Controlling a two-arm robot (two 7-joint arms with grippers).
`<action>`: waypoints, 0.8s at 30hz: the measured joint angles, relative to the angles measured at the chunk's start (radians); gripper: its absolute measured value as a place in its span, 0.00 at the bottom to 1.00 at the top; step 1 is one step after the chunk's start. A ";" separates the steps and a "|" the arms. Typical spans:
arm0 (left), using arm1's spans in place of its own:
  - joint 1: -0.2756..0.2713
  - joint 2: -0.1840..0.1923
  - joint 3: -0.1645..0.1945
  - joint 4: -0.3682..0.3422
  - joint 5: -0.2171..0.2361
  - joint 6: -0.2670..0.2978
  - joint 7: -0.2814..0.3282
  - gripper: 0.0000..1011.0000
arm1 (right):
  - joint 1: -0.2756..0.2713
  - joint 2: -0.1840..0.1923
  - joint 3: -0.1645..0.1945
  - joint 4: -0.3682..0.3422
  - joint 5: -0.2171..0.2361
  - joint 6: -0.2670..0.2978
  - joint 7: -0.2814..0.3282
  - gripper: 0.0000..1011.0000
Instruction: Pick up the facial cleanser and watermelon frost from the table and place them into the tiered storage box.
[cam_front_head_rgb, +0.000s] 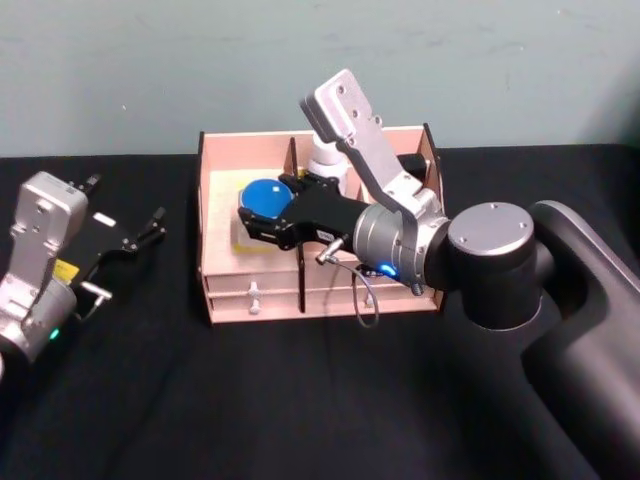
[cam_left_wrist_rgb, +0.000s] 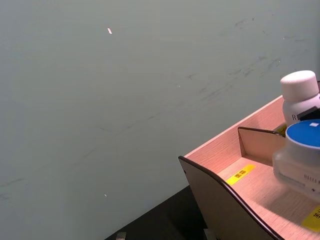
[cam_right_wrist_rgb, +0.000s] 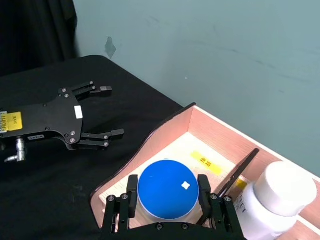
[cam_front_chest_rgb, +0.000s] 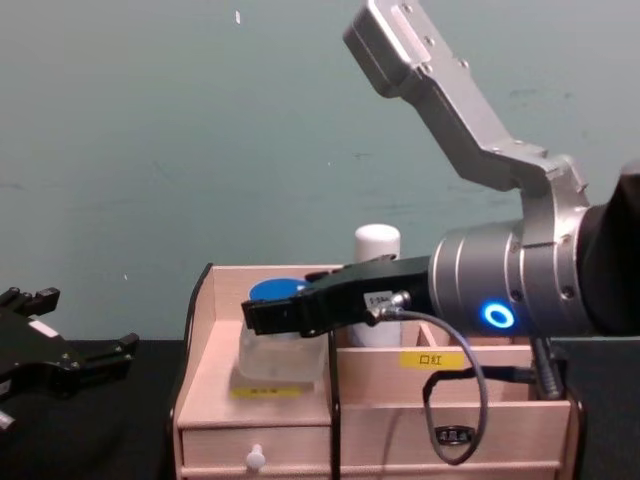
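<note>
The tiered storage box stands at the table's middle, a light wooden organiser with drawers below. My right gripper reaches into its left upper compartment, shut on a clear jar with a blue lid; in the right wrist view the fingers flank the lid. The jar is held just above the shelf over a yellow label. A white capped bottle stands upright in the rear compartment. I cannot tell which one is the facial cleanser and which the watermelon frost. My left gripper sits open at the left.
The black table spreads in front of the box. A teal wall rises close behind it. A dark divider separates the jar's compartment from the bottle's. A cable loop hangs from my right wrist before the drawers.
</note>
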 joint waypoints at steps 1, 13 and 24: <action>0.000 0.000 0.000 0.000 0.000 0.000 0.000 0.99 | 0.003 -0.005 0.000 0.009 -0.003 -0.001 0.001 0.72; 0.000 0.000 0.000 0.000 0.000 0.000 0.000 0.99 | 0.018 -0.035 -0.002 0.057 -0.024 -0.005 0.006 0.72; 0.000 0.000 0.000 0.000 0.000 0.000 0.000 0.99 | 0.030 -0.052 0.005 0.091 -0.043 -0.005 0.007 0.72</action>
